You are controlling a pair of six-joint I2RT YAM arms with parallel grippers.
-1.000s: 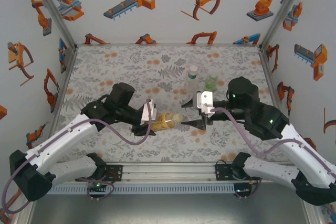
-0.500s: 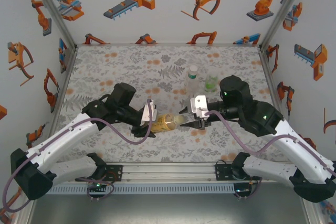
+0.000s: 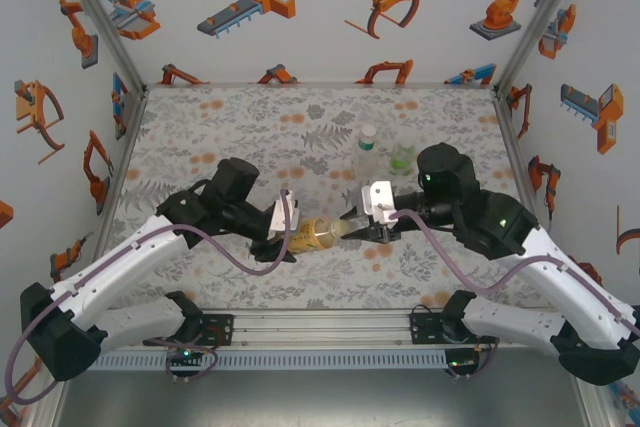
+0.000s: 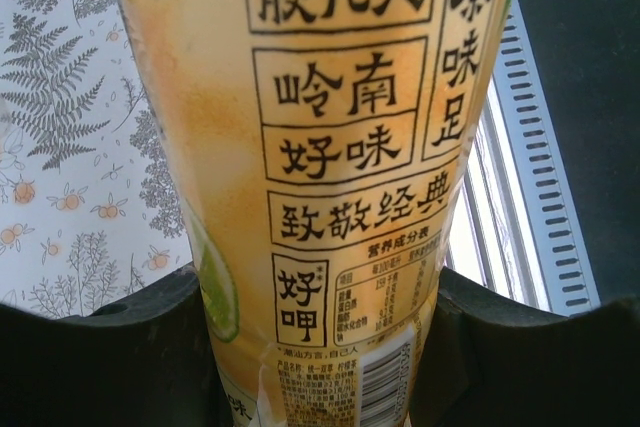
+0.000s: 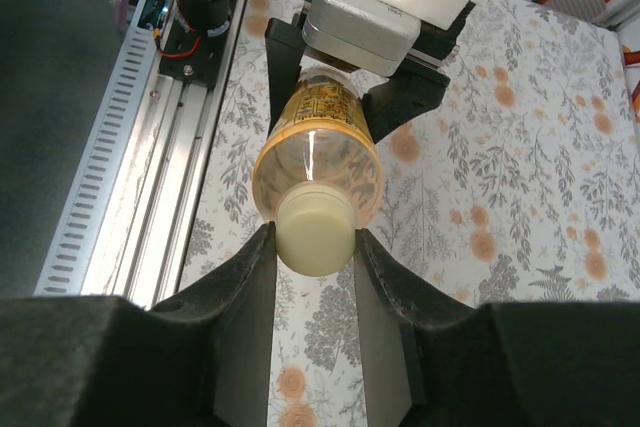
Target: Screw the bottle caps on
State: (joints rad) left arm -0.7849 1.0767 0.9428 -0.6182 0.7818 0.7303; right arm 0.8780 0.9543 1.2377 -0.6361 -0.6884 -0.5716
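My left gripper (image 3: pixel 285 232) is shut on the lower body of the amber-yellow bottle (image 3: pixel 318 232), which it holds tilted above the table, neck up toward the right arm. In the left wrist view its yellow label (image 4: pixel 330 177) sits squeezed between the two black fingers (image 4: pixel 120 357). My right gripper (image 3: pixel 352 227) is shut on the bottle's pale yellow cap (image 5: pixel 315 234), one finger on each side of it. The slim clear bottle (image 3: pixel 366 154) and the short green bottle (image 3: pixel 402 157) stand upright behind the right gripper.
The floral table cover (image 3: pixel 250 127) runs to the back wall. The aluminium rail (image 3: pixel 320 327) with both arm bases lies along the near edge. Side walls stand close at left and right.
My right gripper closed on the bottle's cap. The left arm kept still with the bottle in its grip.
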